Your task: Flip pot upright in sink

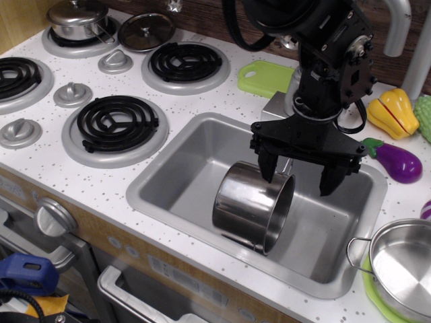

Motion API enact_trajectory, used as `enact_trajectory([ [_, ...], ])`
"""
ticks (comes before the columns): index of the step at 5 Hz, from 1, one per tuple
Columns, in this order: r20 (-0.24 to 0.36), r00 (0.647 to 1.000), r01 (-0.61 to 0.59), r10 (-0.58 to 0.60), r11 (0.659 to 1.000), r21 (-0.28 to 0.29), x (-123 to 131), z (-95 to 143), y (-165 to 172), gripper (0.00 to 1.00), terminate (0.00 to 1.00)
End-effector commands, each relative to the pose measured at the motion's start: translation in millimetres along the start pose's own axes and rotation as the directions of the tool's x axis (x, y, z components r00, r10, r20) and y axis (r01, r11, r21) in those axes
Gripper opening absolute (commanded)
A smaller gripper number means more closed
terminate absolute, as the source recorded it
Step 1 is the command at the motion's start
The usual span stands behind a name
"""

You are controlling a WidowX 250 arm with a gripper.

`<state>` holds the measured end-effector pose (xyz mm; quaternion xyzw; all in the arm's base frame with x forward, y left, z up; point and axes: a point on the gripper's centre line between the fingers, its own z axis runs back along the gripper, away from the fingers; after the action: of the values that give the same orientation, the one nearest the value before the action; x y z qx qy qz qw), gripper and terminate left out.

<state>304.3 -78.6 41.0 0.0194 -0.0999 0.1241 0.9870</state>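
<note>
The shiny steel pot [250, 207] lies on its side in the middle of the grey sink [176, 176], its open mouth facing right. My black gripper [300, 180] hangs over the sink with its jaws open. The left finger [267, 163] is at the pot's upper rim near its mouth; the right finger [330, 179] is clear of the pot to the right. It holds nothing.
A wide shallow steel pan [403, 264] on a green mat stands at the sink's right corner. A toy eggplant [399, 161], yellow pepper [392, 113] and green board [266, 77] lie behind. Burners [116, 122] and a lidded pot [78, 19] stand left. A faucet [399, 23] rises at the back right.
</note>
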Motion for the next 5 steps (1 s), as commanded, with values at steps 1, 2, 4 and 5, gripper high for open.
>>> enact_trajectory([
  [1, 0.0, 1.0, 0.0, 0.0, 1.0, 0.0, 0, 0, 0, 1.0, 0.0],
  [2, 0.068, 0.997, 0.026, -0.034, 0.994, 0.106, -6, -6, -9, 1.0, 0.0],
  [4, 0.087, 0.982, 0.118, -0.168, 0.904, 0.411, -6, -13, -19, 1.0, 0.0],
  [5, 0.092, 0.976, 0.136, -0.198, 0.88, 0.455, -6, -16, -16, 1.0, 0.0],
])
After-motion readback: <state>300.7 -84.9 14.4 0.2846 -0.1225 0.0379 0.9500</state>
